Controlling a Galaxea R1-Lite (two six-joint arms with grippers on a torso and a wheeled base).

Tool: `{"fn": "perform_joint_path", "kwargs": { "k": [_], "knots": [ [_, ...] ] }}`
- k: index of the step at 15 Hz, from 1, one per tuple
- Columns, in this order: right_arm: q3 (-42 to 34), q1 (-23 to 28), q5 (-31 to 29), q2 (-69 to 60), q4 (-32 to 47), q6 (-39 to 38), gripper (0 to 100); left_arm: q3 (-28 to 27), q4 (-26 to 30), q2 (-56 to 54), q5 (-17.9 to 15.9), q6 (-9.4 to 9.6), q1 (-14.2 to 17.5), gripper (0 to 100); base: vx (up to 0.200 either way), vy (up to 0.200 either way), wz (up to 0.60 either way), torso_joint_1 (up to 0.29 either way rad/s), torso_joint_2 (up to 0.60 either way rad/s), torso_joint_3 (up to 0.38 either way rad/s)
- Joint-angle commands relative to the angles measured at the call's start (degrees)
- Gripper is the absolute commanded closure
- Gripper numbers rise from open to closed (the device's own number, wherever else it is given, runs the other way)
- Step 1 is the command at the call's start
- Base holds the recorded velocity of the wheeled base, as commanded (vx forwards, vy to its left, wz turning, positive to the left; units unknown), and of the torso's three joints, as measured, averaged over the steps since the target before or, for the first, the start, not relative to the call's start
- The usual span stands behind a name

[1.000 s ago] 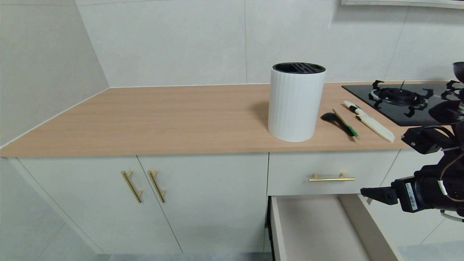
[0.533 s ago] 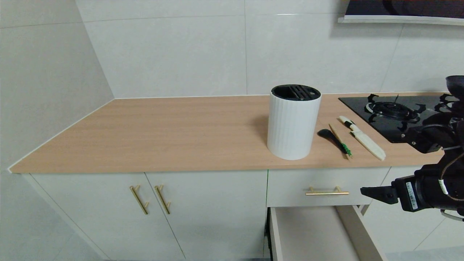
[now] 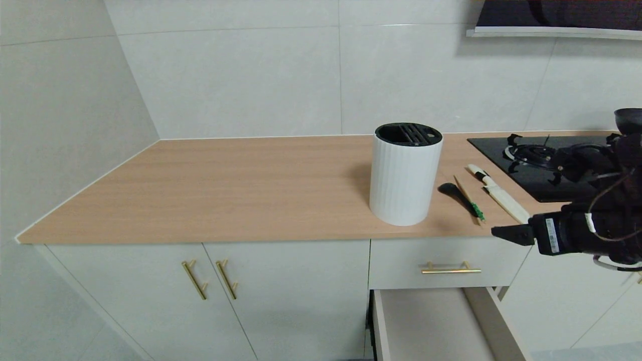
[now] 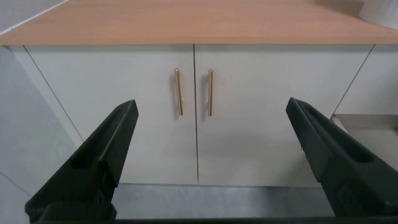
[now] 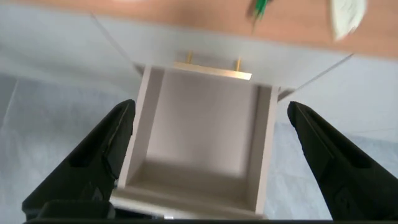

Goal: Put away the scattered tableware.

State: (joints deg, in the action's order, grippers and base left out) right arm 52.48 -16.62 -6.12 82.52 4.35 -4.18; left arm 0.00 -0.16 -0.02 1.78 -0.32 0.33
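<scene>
The scattered tableware lies on the wooden table (image 3: 251, 185), just at 3 o'clock of a white ribbed holder (image 3: 405, 185) with a black slotted top. Nearest the holder is a black spoon (image 3: 451, 191). Beside it are chopsticks (image 3: 467, 196) with a green end, and farthest out is a cream knife (image 3: 499, 195). All three lie flat, close together, and slant toward the table's front edge. A black stove (image 3: 531, 173) sits at 2 o'clock of the holder, well apart from it.

Below the tableware, at 6 o'clock, a drawer (image 3: 383, 326) stands pulled out under a shut drawer front with a gold handle.

The right gripper (image 5: 210, 121) hangs over the open drawer, just off the table's front edge near the knife tip. Its jaws are spread wide and hold nothing.

The left gripper (image 4: 211, 115) faces two cabinet doors (image 4: 249, 130) with gold handles under the table. Its jaws are also spread wide and hold nothing.
</scene>
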Motion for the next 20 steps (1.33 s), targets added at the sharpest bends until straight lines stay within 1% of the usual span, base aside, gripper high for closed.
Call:
{"fn": "perform_joint_path", "kwargs": {
  "k": [1,3,6,9,11,12,14,20],
  "knots": [
    [8.69,2.47,-0.12,9.50,1.45,-0.13,0,0.00,-0.02,0.02,-0.02,-0.03,0.02,0,0.000,0.000,0.00,0.000,0.00,0.000],
    [12.73,3.08,-0.21,14.86,2.06,-0.13,0,0.00,-0.02,0.02,0.07,-0.03,0.02,0,0.000,0.000,0.00,0.000,0.00,0.000],
    [14.58,3.08,-1.00,21.46,1.62,-0.56,0,0.00,-0.02,0.02,0.07,-0.12,0.02,0,0.000,0.000,0.00,0.000,0.00,0.000],
    [14.67,3.17,-1.70,24.01,0.57,-1.62,0,0.00,-0.02,0.02,0.07,-0.03,0.02,0,0.000,0.000,0.00,0.000,0.00,0.000],
    [14.76,4.05,-2.58,25.94,-1.80,-1.71,0,0.00,-0.02,0.02,-0.02,-0.03,0.02,0,0.000,0.000,0.00,0.000,0.00,0.000],
    [15.46,4.66,-3.99,27.35,-3.91,-2.23,0,0.00,-0.02,0.02,0.07,-0.03,0.02,0,0.000,0.000,0.00,0.000,0.00,0.000],
    [16.51,5.01,-5.22,28.58,-6.11,-4.78,0,0.00,-0.02,0.02,-0.02,-0.03,0.02,0,0.000,0.000,0.00,0.000,0.00,0.000],
    [18.54,6.16,-6.01,29.89,-6.46,-6.89,0,0.00,-0.02,0.02,-0.02,-0.03,0.02,0,0.000,0.000,0.00,0.000,0.00,0.000]
  ]
}}
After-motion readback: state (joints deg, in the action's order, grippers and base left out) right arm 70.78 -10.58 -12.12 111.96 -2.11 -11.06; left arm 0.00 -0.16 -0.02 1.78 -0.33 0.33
